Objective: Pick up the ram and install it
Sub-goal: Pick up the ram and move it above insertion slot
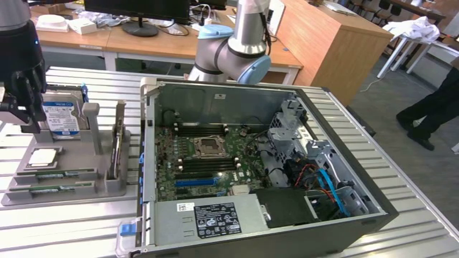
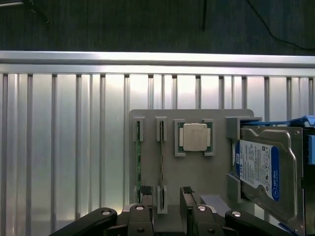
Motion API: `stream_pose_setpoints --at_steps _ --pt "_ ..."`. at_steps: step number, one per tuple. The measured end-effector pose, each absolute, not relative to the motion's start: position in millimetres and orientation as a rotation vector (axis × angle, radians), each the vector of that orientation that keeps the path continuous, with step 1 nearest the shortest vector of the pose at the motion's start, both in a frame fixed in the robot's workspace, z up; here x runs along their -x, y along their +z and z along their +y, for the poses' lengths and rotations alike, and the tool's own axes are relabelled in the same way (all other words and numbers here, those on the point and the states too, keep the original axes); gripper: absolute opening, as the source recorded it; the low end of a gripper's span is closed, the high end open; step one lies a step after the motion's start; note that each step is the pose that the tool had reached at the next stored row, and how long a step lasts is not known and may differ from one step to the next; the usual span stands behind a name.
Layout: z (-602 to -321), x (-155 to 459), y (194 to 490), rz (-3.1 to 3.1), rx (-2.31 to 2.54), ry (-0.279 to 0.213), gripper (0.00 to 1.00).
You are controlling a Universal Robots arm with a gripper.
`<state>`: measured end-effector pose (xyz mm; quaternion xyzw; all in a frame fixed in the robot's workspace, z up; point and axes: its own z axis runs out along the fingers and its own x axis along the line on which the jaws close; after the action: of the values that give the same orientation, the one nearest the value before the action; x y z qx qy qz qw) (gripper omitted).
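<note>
Alignment is the work at this stage: the claw (image 2: 166,191) hangs above the grey holder (image 2: 219,167), its two fingers (image 2: 145,191) spread wide with nothing gripped between them. The ram (image 2: 161,162) stands on edge in its slot under the claw, running away from the fingertips. It lies within the gap between them, nearer one finger than the other. The twin stick (image 2: 139,157) sits in the neighbouring slot, just outside that nearer finger. The square processor chip (image 2: 195,136) lies below and ahead of the opposite finger, with the blue-labelled hard drive (image 2: 258,167) further out on that side. To do the pick well, I judge the claw should be centred so the ram splits the gap evenly, its fingers parallel to the board's flat faces. It should then come down straight, so the nearer finger passes between the two sticks without nudging the twin. Seen edge-on, the ram is only a thin line, so how much room separates the sticks is hard to tell. The open computer case (image 1: 287,161) sits well off to one side of the claw, its motherboard exposed.
</note>
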<state>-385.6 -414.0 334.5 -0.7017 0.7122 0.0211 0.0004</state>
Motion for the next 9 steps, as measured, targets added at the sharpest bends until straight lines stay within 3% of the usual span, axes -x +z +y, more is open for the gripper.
stream_pose_setpoints --at_steps 9 --pt "-414.0 385.6 325.3 2.237 2.204 0.066 0.36"
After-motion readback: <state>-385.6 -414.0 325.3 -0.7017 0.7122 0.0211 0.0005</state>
